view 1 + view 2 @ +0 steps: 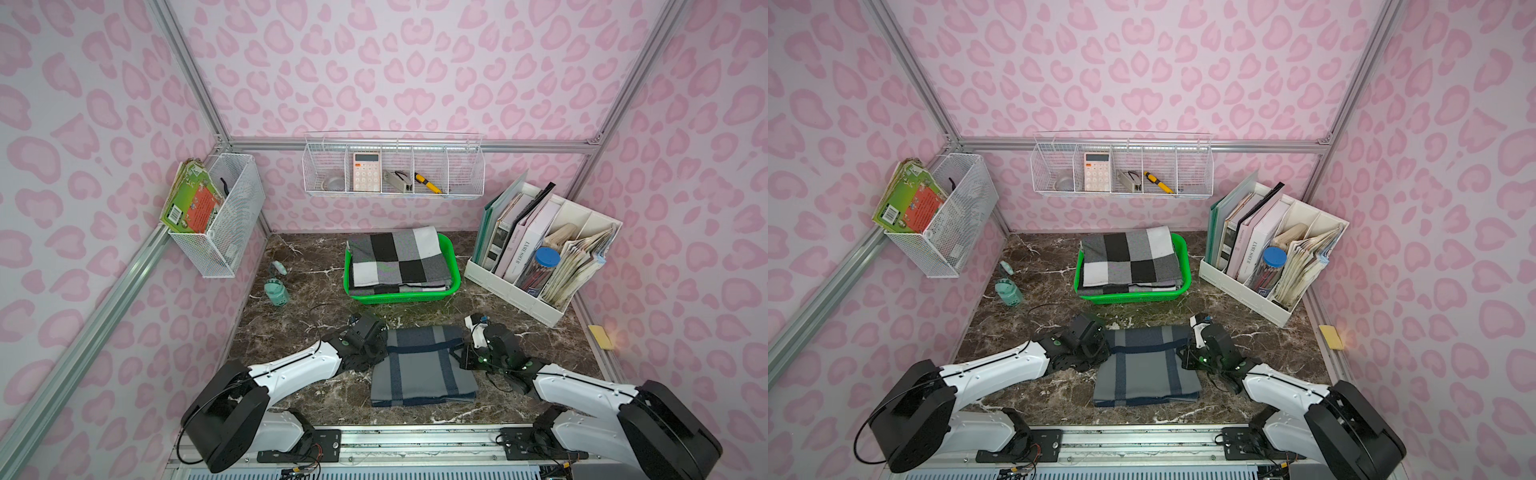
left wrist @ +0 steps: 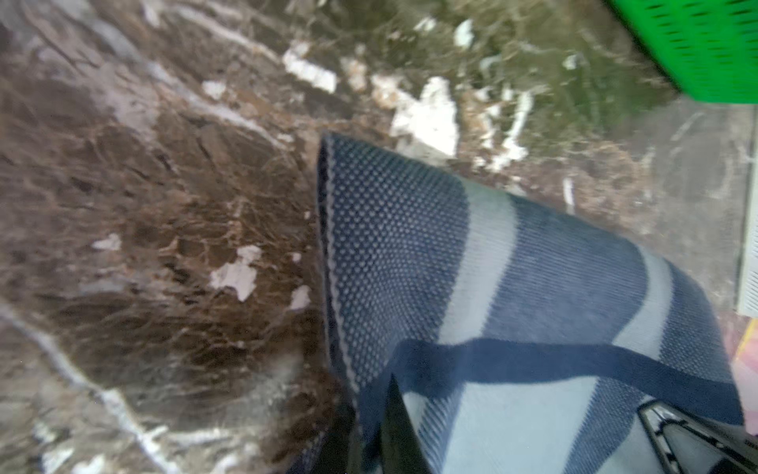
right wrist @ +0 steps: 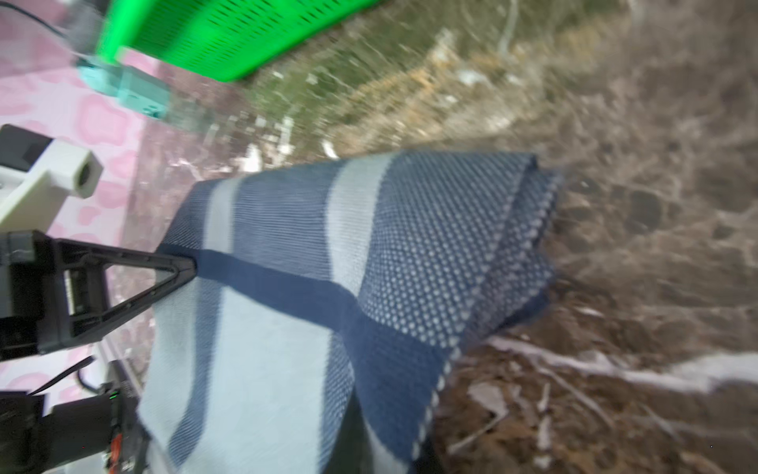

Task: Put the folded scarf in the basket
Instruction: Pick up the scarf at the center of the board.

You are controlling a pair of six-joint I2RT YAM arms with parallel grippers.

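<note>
Both my grippers are pinched onto the folded scarf (image 1: 422,365), the blue-grey one with dark stripes; the left gripper (image 3: 188,266) bites the scarf's left side on a dark stripe, the right gripper (image 1: 466,347) takes the opposite side, both toward the far end; jaws pressed together on cloth, nothing else between them; the wrist views show the far end standing off the marble table (image 1: 316,332) and draped over my fingers, while in both top views the near part lies flat on the table close to my bases; I judge the two-sided hold is meant to keep the layers from sliding open, since a single pinch would let the fold sag and spill; the basket (image 1: 399,298) sits just beyond the scarf, straight ahead, with a strip of bare marble between them; it is not empty: a black, white and grey checked cloth (image 1: 399,259) fills it and rises above the rim, so my scarf would have to land on top of that stack; the front wall and that pile are what stand in the way, and I reckon the trailing near edge could catch on the rim if carried low; a teal bottle (image 1: 276,293) lies well off to the left; the white file organizer (image 1: 515,299) stands to the right of the basket, near but clear of a straight path; the wire wall basket (image 1: 395,166) hangs well above.
</note>
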